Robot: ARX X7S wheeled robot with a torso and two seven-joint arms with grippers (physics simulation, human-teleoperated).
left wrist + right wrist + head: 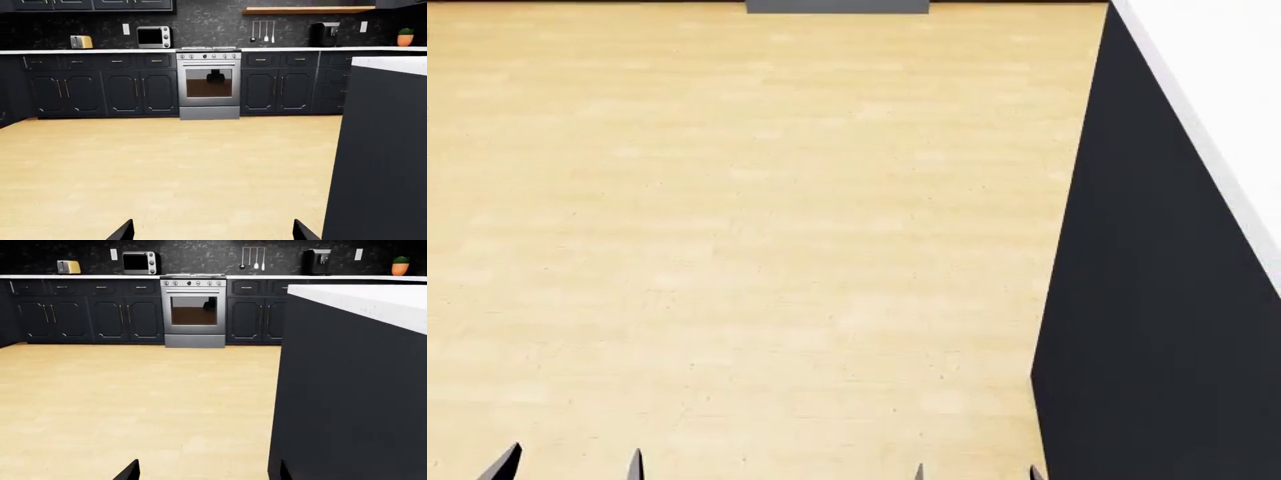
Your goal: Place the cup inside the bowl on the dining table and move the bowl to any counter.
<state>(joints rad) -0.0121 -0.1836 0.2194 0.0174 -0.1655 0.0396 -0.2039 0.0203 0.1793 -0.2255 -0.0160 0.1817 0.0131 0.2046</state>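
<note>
Both sets of fingers, left [212, 231] and right [207, 471], spread wide, empty above floor [761, 250].

One oven [208, 82], one microwave [154, 36], one toaster [81, 42], three hanging utensils [263, 31] (wall-mounted)

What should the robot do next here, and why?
Probably turn the base right toward the dark-sided, white-topped unit to look for the cup and bowl. Neither shows in any view: ahead lie only bare wood floor, the oven and the far counter. The left hand and right hand appear open and empty.
</note>
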